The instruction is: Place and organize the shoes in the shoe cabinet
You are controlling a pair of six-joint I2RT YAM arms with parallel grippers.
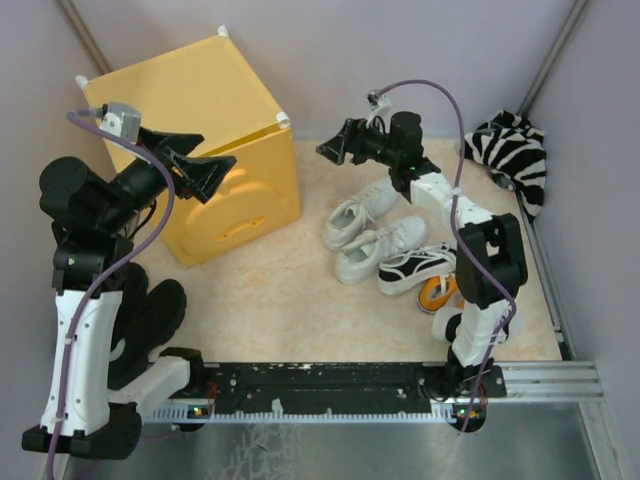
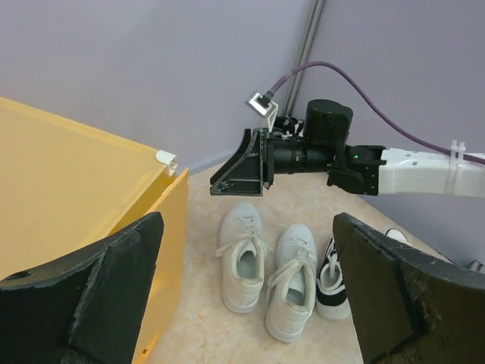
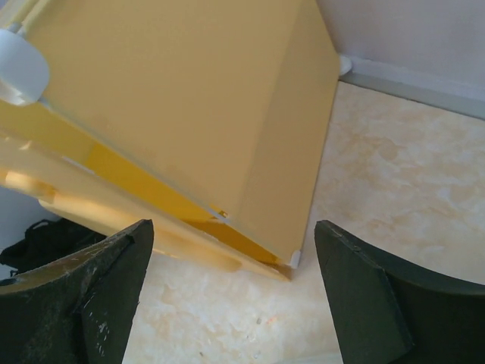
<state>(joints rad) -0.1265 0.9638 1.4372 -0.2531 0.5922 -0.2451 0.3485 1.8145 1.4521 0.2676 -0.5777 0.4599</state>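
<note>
Shoes lie right of our one yellow cabinet (image 1: pixel 215 150): two white (image 1: pixel 375 232), two black-and-white (image 1: pixel 420 268), two orange (image 1: pixel 440 293), plus two black (image 1: pixel 150 320) by our left base, both our grippers, left (image 1: pixel 215 172) and right (image 1: pixel 330 148), gaping wide, empty.

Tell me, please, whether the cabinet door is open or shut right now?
Slightly open. The cabinet door stands ajar: the left wrist view shows a gap at its top corner.
</note>
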